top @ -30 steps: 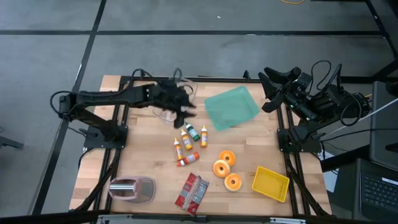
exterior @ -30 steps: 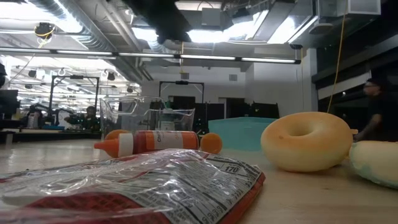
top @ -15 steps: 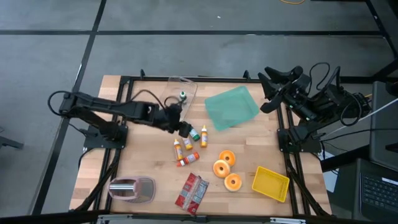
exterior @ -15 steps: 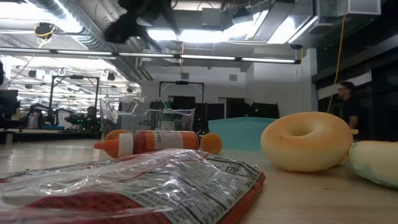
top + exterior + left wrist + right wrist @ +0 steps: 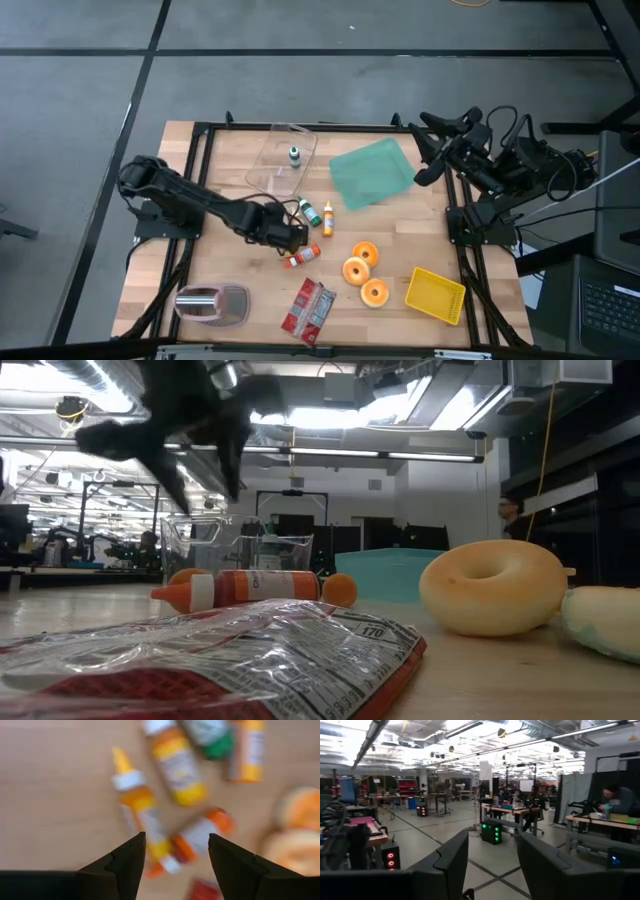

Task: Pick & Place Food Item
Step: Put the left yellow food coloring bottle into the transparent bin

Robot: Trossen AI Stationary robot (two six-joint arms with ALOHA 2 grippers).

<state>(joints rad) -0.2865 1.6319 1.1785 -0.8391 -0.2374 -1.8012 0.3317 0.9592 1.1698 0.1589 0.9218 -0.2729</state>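
Several small sauce bottles lie on their sides mid-table: an orange one with a yellow tip [image 5: 137, 805], a red-orange one [image 5: 200, 832] [image 5: 302, 257], a green one [image 5: 310, 212] and a yellow one [image 5: 327, 218]. My left gripper [image 5: 292, 237] [image 5: 176, 855] hovers open just above them, pointing steeply down, with nothing between its fingers. A green-capped bottle [image 5: 294, 155] stands in the clear container [image 5: 278, 165]. Three donuts [image 5: 362, 268] rest on the wood. My right gripper [image 5: 492, 870] is raised at the table's far right, open and empty.
A teal tray [image 5: 372, 172] lies at the far middle and a yellow tray [image 5: 435, 295] at the near right. A red snack packet [image 5: 307, 308] and a pink-grey item [image 5: 212, 303] sit along the near edge. Bare wood lies left of the bottles.
My left gripper has swung from over the clear container toward the near edge and down, rolling about its own axis, and now hangs low over the loose bottles. The green-capped bottle shows in the container where the gripper had been.
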